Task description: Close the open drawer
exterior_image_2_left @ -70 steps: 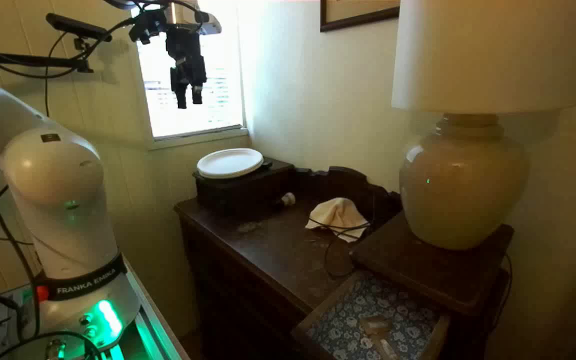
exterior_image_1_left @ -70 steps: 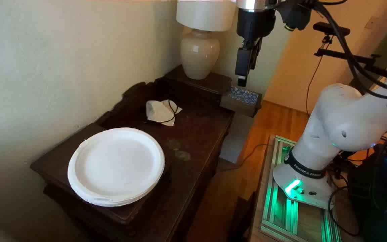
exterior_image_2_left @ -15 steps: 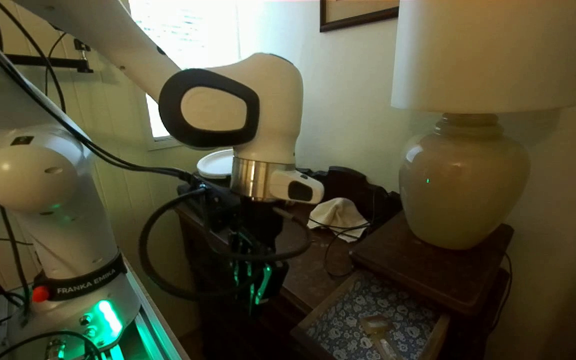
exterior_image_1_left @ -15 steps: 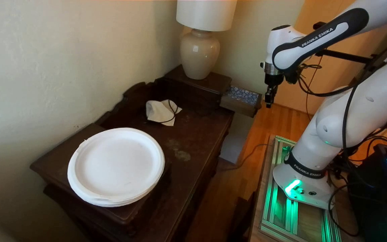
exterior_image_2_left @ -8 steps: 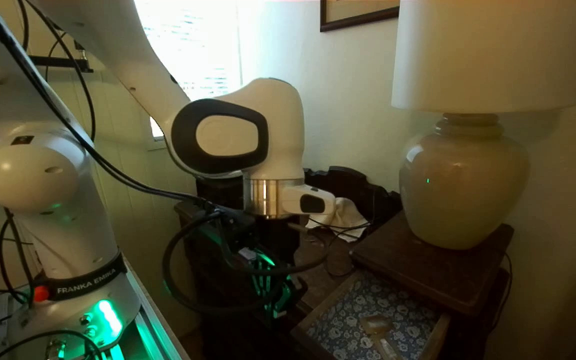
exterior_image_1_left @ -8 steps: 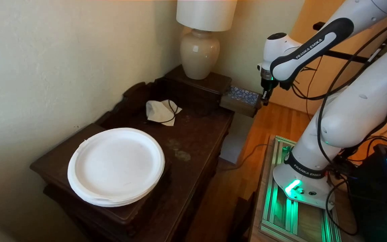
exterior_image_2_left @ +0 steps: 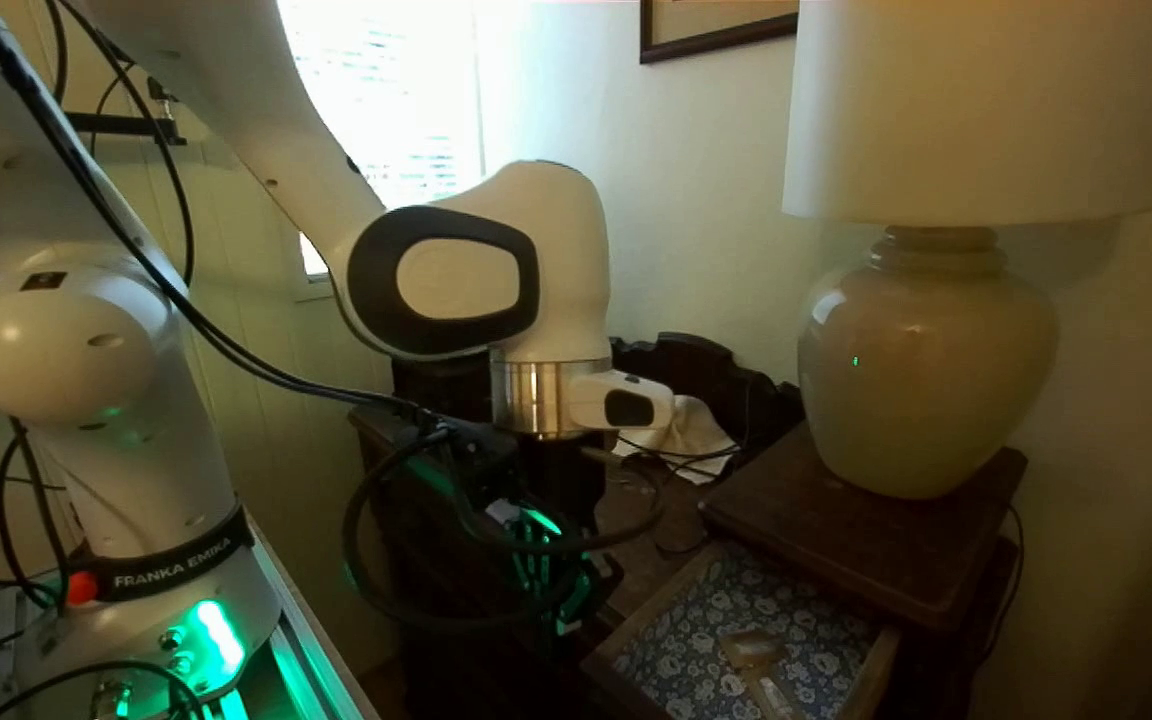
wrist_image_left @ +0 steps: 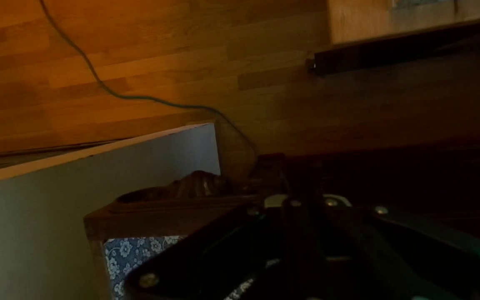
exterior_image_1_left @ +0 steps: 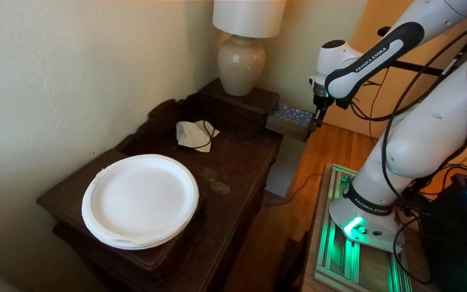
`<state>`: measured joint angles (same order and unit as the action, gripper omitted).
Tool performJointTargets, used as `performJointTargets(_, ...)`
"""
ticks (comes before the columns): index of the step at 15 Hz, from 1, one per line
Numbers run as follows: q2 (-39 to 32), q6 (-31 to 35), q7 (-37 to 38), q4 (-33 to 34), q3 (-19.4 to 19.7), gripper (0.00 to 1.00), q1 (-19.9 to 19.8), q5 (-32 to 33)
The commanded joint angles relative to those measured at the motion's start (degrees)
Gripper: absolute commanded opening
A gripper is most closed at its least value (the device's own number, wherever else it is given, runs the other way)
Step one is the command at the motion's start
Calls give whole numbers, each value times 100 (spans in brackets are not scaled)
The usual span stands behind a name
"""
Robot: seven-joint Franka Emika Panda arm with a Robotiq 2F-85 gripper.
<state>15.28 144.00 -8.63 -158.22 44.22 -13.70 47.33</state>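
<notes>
The drawer (exterior_image_1_left: 287, 126) stands pulled out of the dark dresser's raised end, beneath the lamp. Blue floral paper lines it, and a small pale object (exterior_image_2_left: 751, 650) lies inside. My gripper (exterior_image_1_left: 318, 122) is low beside the drawer's outer end in an exterior view; in another angle, the gripper (exterior_image_2_left: 566, 620) shows just left of the drawer's lining (exterior_image_2_left: 676, 630). In the wrist view the gripper (wrist_image_left: 302, 179) is shut, its dark fingers together with nothing seen between them, covering part of the drawer's front (wrist_image_left: 148, 218). Whether they touch the drawer I cannot tell.
On the dresser top (exterior_image_1_left: 237, 162) are white plates (exterior_image_1_left: 140, 198) and a pale cloth (exterior_image_1_left: 196, 134) with a cable. A cream lamp (exterior_image_1_left: 241, 67) rises above the drawer. Below it stands a grey panel (wrist_image_left: 56, 233). A cord (wrist_image_left: 156, 100) crosses the wooden floor.
From high by the window, with fingers apart, the gripper has come down beside the drawer and is now shut. Over the last second it moved slightly closer. The drawer has not moved.
</notes>
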Motion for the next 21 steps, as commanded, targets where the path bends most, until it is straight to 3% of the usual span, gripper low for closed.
performJointTargets(1, -589, 622, -24, -3, 227, 3, 74, -24)
performJointTargets(5, -1208, 1104, -87, -16, 357, 3, 100, -182)
performJointTargets(6, -1407, 1282, -94, -14, -4, 3, -263, -274)
performJointTargets(12, -2203, 2704, -265, 9, -311, 2, -724, -730)
performJointTargets(13, -2312, 2949, -230, 16, -197, 2, -622, -746)
performJointTargets(21, -2144, 3611, -533, 23, -183, 2, -995, -746)
